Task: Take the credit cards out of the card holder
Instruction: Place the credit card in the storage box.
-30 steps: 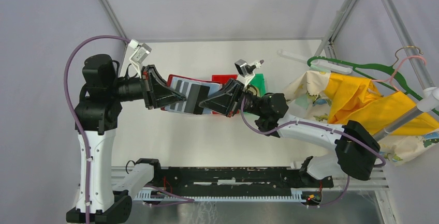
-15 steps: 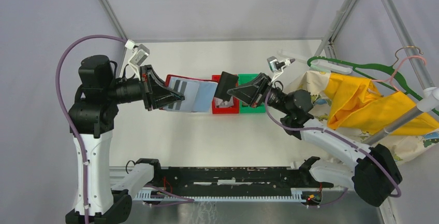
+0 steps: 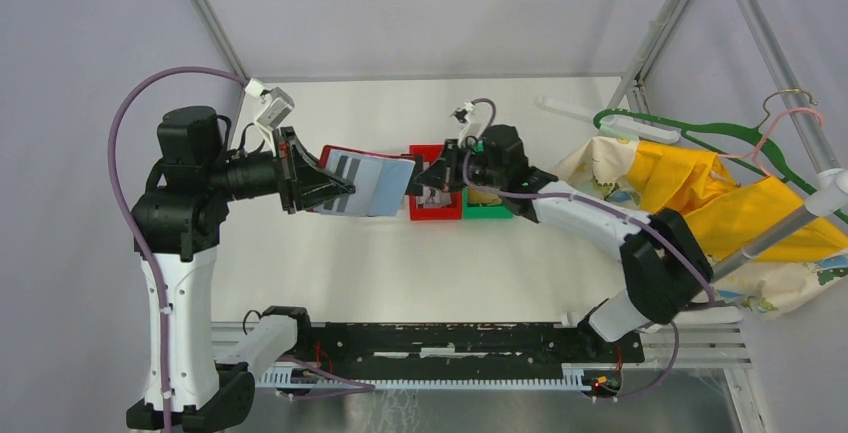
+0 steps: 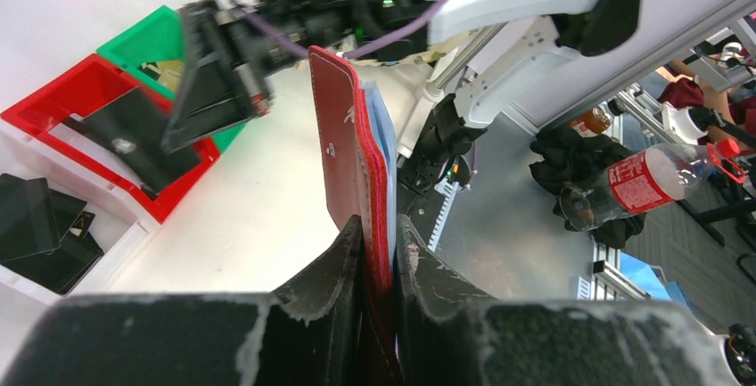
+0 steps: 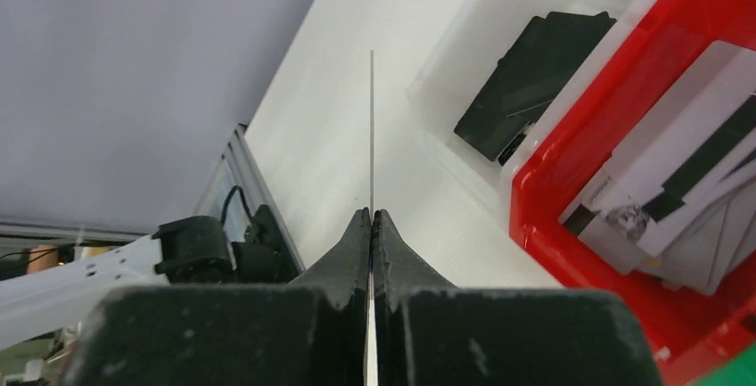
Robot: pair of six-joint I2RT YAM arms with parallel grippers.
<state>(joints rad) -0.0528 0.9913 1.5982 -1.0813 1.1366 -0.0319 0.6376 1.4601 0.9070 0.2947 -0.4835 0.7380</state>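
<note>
Between the right jaws, pinched shut: one credit card (image 5: pixel 372 119), held edge-on near the red bin (image 5: pixel 539 194); several cards (image 5: pixel 660 181) already lie inside it; left jaws clamp the card holder (image 4: pixel 339 136) roughly flat, aloft; we judge extraction well underway; what remains within its blue leaves (image 3: pixel 385 181) we cannot count; the held card's face is hidden.
</note>
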